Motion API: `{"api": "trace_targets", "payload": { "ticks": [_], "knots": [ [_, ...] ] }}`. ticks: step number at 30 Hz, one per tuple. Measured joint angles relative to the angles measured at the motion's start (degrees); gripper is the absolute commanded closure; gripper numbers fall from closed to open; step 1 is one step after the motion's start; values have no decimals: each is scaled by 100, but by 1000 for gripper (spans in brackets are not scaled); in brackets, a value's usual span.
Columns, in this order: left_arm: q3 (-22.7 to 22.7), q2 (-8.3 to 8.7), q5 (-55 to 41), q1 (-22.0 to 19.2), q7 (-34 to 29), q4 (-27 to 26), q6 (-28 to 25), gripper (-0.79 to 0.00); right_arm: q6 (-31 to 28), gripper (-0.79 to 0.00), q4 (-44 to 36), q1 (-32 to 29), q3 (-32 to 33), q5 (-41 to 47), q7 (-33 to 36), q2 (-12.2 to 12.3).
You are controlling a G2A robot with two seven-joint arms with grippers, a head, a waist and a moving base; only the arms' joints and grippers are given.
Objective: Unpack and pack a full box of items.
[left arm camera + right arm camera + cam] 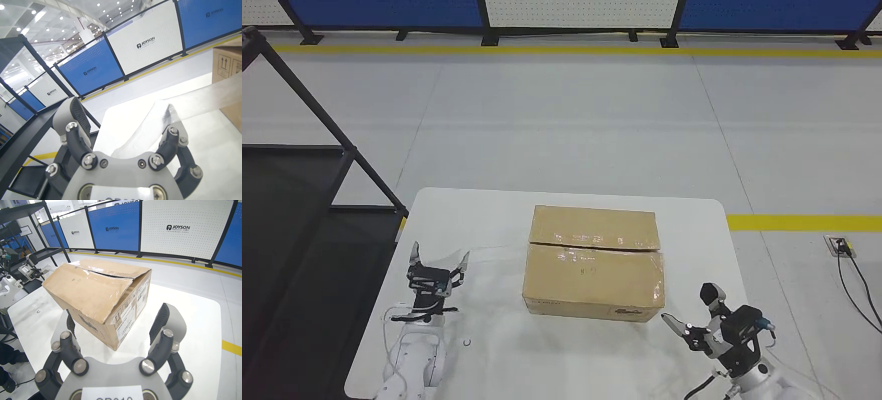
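Observation:
A brown cardboard box (592, 262) (94, 294) stands in the middle of the white table, its top flaps down with a slit seam between them. One flap edge is lifted slightly at the end near my right gripper. My left gripper (437, 268) (122, 106) is open, left of the box. A strip of clear tape (208, 98) clings to one of its fingers (170, 113) and stretches across to the box (226, 62). My right gripper (697, 320) (116, 311) is open and empty, just off the box's near right corner.
A black metal rack (302, 220) stands against the table's left side. A tiny ring-like scrap (470, 343) (38, 311) lies on the table (492, 210) near the left arm. Bare tabletop runs behind and to the right of the box.

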Motion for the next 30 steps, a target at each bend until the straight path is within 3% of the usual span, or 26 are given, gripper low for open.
{"api": "trace_targets", "payload": {
  "ticks": [9, 22, 30],
  "knots": [
    [-52, -2, 209, 63, -340, -38, 174, -785, -4, -785, 11, 15, 6, 12, 22, 7],
    [19, -63, 325, -200, -845, 524, 479, -785, -11, -785, 67, 2, 29, 18, -37, 16],
    [-62, -118, -27, -239, -977, 609, 774, -785, -20, -785, 103, 27, 3, 12, -58, 18]
  ]
}}
